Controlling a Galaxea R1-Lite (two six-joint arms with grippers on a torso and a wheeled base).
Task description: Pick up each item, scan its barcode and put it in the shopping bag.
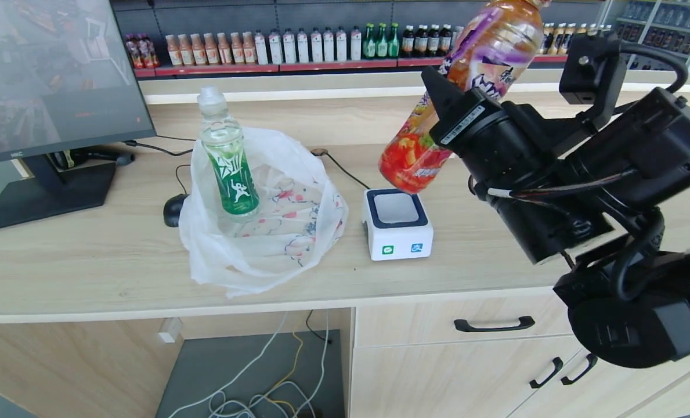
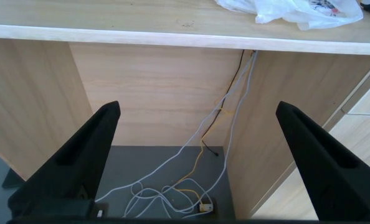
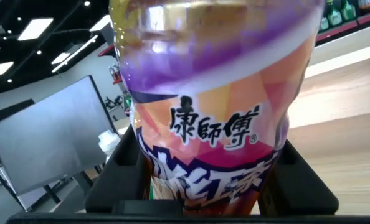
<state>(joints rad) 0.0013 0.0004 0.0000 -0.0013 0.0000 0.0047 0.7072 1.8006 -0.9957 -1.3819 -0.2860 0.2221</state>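
The right gripper (image 1: 465, 87) pinches the orange-labelled bottle (image 1: 495, 46), which tilts with its base well clear of the white scanner (image 1: 397, 223) on the counter (image 1: 78, 267). Beside the scanner, the shopping bag (image 1: 298, 232) holds an upright green bottle (image 1: 228, 162); a mouse (image 1: 173, 210) and a monitor (image 1: 49, 75) lie beyond. The left gripper (image 2: 197, 162) hangs above the level of the counter edge, fingers spread.

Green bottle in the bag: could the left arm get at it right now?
Probably not yet. The left gripper is open but sits in front of the counter edge, facing the space underneath; it would need to move over to the bag first. The bottle stands in the open bag.
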